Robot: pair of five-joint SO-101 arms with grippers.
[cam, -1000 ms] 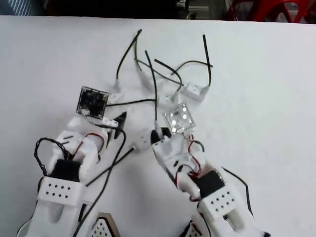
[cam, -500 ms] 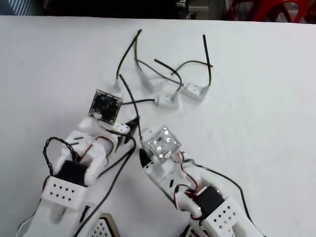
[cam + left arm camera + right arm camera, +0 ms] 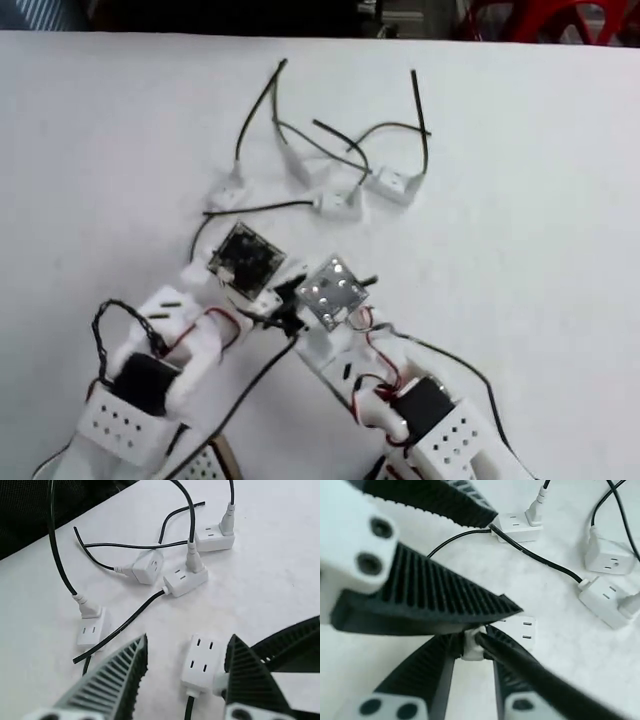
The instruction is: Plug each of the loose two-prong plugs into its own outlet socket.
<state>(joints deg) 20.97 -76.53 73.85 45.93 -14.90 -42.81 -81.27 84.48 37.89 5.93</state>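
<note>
A loose white two-prong plug (image 3: 471, 646) with a black cable is pinched in my right gripper (image 3: 472, 642), which is shut on it. Just beyond it lies a free white outlet socket (image 3: 523, 629), also seen flat on the table as the socket (image 3: 200, 660) between the spread fingers of my open left gripper (image 3: 189, 642). In the high view the left gripper (image 3: 270, 295) and the right gripper (image 3: 296, 300) meet tip to tip near the table's middle.
Several other white sockets lie farther back, three with plugs in them: one socket (image 3: 93, 628), a second (image 3: 185, 578) and a third (image 3: 215, 536). Another socket (image 3: 148, 566) lies on its side. Their black cables (image 3: 262, 105) curl over the far table.
The left arm has swung right toward the centre. The right gripper has pulled back toward the front with the plug, and the plug's upright cable has come down. Both grippers now meet.
</note>
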